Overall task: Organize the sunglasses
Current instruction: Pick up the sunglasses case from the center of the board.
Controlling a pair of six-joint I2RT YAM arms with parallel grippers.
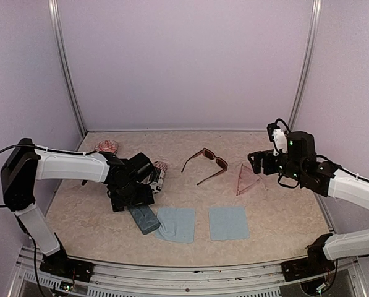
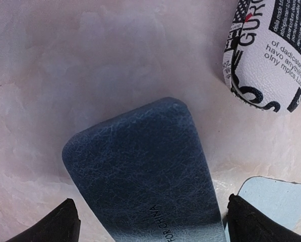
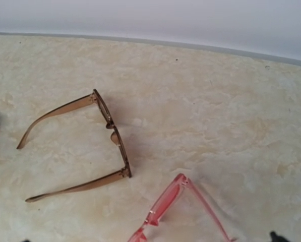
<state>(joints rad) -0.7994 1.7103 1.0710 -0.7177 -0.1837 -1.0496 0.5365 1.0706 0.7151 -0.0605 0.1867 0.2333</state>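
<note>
Above the blue-grey case (image 2: 140,166), see left gripper (image 2: 153,217) spread, tips only. Rightward, see right gripper (image 1: 257,163) parted, pink sunglasses (image 3: 163,204) cropped.

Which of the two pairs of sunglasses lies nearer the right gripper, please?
The pale-pink translucent pair, lying right beside the right gripper; the brown-framed pair, with its arms unfolded, sits farther off to the left.

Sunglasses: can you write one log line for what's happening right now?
left gripper: open, straddling blue case | right gripper: open, near pink sunglasses | brown sunglasses: unfolded, untouched
</note>
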